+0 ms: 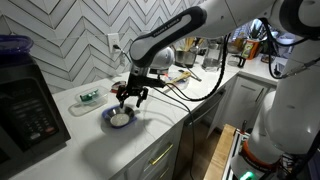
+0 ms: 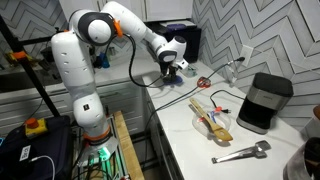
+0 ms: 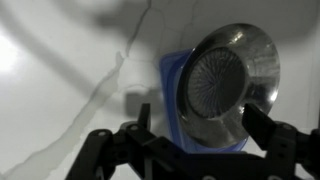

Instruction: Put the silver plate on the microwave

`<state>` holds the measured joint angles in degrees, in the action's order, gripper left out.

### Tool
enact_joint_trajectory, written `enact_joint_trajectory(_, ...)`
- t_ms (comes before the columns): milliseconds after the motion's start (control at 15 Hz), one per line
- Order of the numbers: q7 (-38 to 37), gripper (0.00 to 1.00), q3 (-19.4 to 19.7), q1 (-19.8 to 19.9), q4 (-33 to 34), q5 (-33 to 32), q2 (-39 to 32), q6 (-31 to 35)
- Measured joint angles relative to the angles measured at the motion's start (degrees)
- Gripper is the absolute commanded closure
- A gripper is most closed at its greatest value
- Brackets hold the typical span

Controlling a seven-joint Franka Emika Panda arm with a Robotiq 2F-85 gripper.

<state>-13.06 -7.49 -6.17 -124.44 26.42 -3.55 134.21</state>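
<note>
Silver plate (image 3: 225, 85) not yet picked up. It is seen lying on a flat blue piece (image 3: 168, 95) on the white counter (image 1: 90, 145), mid-counter, well right of the microwave (image 1: 25, 112).

Gripper (image 1: 130, 98) is hung just above the plate, spread wide, nothing held. In the wrist view the fingers (image 3: 270, 130) are seen either side of the plate's near edge. Contact with the rim cannot be confirmed.

Status, judged from this: approach done, grasp not made. Nothing has been placed on the microwave by the arm.

Left to do:
- rim to be pinched; the blue piece must be left behind
- plate to be lifted clear of the counter
- plate to be carried left, to the microwave top
- plate to be set flat and released

A dark blue object (image 1: 14, 45) is seen on the microwave top, so free space there may be limited.
</note>
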Motion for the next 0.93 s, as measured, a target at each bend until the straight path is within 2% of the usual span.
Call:
enact_joint_trajectory(533, -0.1, 0.99, -0.2, -0.5, 0.1, 0.0, -2.7, 3.3)
enact_joint_trajectory(800, 0.5, 1.00, -0.2, -0.5, 0.4, 0.9, -2.2, 3.3)
enact_joint_trajectory(933, 4.7, 0.99, -0.3, -0.4, 0.7, 5.4, -0.7, 3.3)
